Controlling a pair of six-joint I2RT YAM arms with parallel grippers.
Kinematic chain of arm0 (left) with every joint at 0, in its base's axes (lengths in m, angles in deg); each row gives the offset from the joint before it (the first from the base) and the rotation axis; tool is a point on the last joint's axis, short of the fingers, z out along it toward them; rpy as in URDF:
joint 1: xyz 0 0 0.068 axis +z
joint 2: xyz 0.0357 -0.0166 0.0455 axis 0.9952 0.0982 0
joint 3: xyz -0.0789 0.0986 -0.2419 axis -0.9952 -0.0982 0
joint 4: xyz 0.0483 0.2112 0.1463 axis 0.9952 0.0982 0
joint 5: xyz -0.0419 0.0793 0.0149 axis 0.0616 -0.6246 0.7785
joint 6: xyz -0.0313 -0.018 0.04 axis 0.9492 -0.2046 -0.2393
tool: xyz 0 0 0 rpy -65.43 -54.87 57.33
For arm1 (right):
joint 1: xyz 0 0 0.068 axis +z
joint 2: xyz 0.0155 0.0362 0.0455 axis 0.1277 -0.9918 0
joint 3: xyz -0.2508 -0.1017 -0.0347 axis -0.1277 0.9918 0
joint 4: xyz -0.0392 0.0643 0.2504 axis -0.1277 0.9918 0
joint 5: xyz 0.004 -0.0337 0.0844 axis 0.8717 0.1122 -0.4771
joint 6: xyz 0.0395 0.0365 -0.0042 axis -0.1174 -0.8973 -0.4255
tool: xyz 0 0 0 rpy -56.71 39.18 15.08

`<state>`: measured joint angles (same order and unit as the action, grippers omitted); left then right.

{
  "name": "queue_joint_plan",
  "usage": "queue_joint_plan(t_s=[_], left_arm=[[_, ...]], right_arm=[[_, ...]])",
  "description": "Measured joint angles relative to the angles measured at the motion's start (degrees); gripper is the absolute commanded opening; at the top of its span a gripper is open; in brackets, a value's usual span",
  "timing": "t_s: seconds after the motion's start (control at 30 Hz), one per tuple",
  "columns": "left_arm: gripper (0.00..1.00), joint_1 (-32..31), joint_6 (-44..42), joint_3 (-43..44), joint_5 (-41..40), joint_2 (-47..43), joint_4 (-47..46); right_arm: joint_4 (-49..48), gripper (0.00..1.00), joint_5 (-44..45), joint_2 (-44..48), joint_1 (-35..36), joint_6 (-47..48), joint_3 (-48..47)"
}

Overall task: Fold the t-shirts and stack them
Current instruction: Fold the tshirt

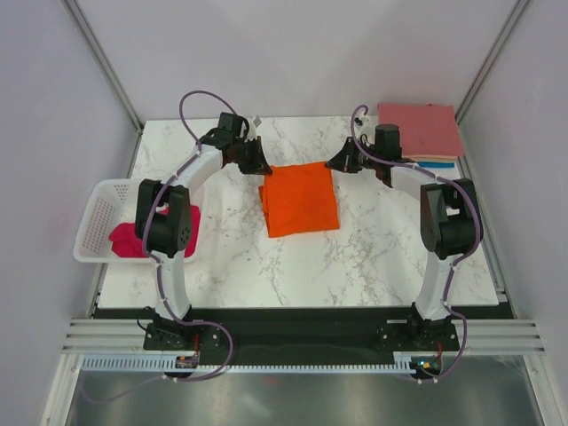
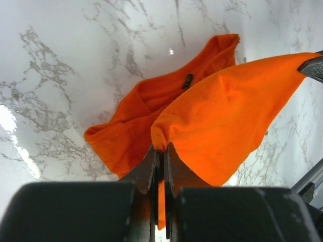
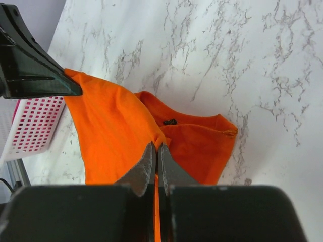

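Jaws on both arms pinch the orange t-shirt [image 1: 300,198], folded at mid-table: the left gripper [image 1: 258,165] clamps its far left corner and the right gripper [image 1: 338,162] its far right corner, that edge raised off the marble table [image 1: 373,257]. A magenta t-shirt [image 1: 129,240] sits in the white basket [image 1: 99,209] at left. A folded salmon-pink t-shirt [image 1: 419,129] lies far right.

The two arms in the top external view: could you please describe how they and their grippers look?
Both the left arm and right arm have white links between bulky black joint housings, on black bases. A mauve cable runs along each arm in loops. The left gripper and right gripper are black, with flat dark fingers tapering to thin tips.
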<state>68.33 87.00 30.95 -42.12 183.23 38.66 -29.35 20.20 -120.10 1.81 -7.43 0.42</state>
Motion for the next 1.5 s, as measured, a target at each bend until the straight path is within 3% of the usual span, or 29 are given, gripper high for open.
queue_joint_plan(t_s=[0.33,0.63,0.8,0.87,0.9,1.03,1.17,1.37,1.5], left_arm=[[0.02,2.1,3.9,0.1,-2.8,7.8,-2.9],[0.02,2.0,6.8,1.5,-6.4,5.3,-0.6],[0.02,3.1,7.8,0.9,-8.0,3.8,-1.0],[0.02,4.0,8.0,0.5,-9.0,6.1,-1.0],[0.02,4.2,8.1,0.3,-9.1,7.1,-0.9],[0.02,4.8,8.7,0.5,-8.2,10.9,-1.7],[0.13,4.8,8.9,1.0,-8.6,10.9,-1.8],[0.17,4.8,8.9,1.2,-8.6,10.9,-0.9],[0.17,4.8,8.9,1.2,-8.6,10.9,-0.1]], right_arm=[[-13.7,0.0,-3.8,-18.6,1.1,-11.6,-7.4],[-16.3,0.0,-3.1,-19.8,1.9,-14.5,-9.6],[-14.4,0.0,-1.5,-23.2,2.8,-15.2,-15.4],[-12.0,0.04,-0.2,-26.0,3.3,-15.0,-18.5],[-10.4,0.13,0.2,-26.9,3.4,-14.8,-19.3],[-7.0,0.33,0.2,-28.9,3.3,-14.2,-22.5],[-3.8,0.46,0.8,-28.4,3.2,-12.6,-24.3],[5.6,0.52,6.4,-22.8,2.4,-8.3,-22.6],[11.2,0.49,11.6,-14.3,1.9,-6.9,-16.3]])
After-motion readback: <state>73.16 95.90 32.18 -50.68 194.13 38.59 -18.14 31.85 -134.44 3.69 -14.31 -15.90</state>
